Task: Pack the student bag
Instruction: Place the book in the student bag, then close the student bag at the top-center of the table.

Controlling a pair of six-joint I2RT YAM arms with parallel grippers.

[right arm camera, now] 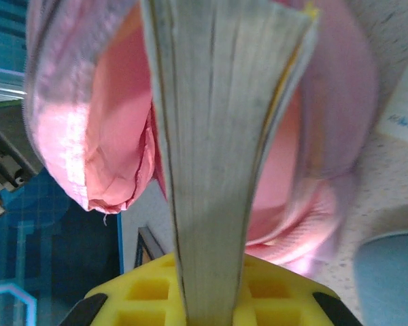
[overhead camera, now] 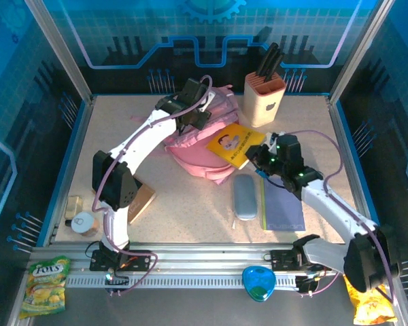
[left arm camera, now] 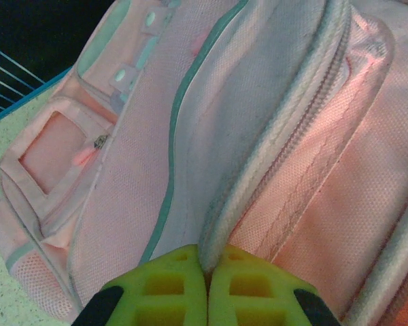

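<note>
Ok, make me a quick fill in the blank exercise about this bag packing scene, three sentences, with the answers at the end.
1. The right gripper has its fingers shut on a ____ book.
2. The left gripper pinches the rim of the student bag, whose fabric is ____.
3. In the top view, the grey pencil case lies on the table just ____ of the notebook.
Missing words: yellow; pink; left.

student bag [overhead camera: 190, 156]: pink, teal piping
book [overhead camera: 234, 144]: yellow cover
case [overhead camera: 245, 197]: grey-blue
my pads [left arm camera: 166, 299]: yellow-green
</note>
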